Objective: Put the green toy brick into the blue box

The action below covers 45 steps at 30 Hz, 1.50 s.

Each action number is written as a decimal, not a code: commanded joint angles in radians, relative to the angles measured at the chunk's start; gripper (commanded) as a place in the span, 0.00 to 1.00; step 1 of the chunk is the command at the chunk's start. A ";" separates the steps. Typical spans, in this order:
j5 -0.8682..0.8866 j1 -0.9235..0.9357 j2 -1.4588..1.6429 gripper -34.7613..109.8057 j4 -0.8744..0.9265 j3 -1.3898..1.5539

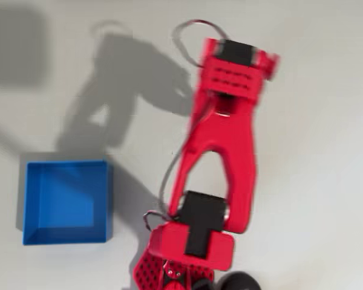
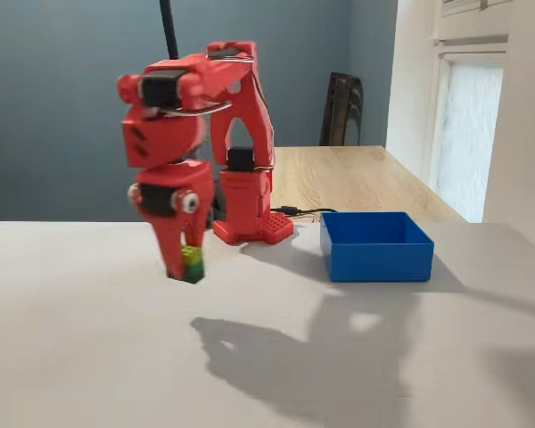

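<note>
Green toy brick [image 2: 192, 263] pinched at the tips of the jaws of the red gripper [image 2: 185, 266], closed on it, lime studs uppermost, hanging clear of the white counter [image 2: 89, 357] in the fixed view. Carried low, only a little way above the counter. Jaws pointing almost straight down, which keeps the brick level and ready for a plain drop.

Blue box sitting open and empty on the counter, well apart from the brick, to the right in the fixed view and near the red arm's base [image 2: 252, 225]. In the overhead view the blue box [image 1: 66, 202] lies at lower left, with the red arm [image 1: 227, 139] stretched up the picture away from it; brick not made out there, hidden under the blurred wrist.

Grasp done, transport in hand, release not yet done. Next move calls for a swing toward the box, then a stop over its middle before letting go. Risk: a small brick held only at the tips, so a slip or a twist during the swing seems possible.
</note>
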 commanded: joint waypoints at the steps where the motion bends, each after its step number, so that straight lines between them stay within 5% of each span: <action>1: 0.000 -0.186 0.161 0.24 0.011 0.014; 24: 0.167 -1.028 0.259 0.24 0.160 0.049; 45: 0.133 -1.140 0.256 0.24 0.160 0.097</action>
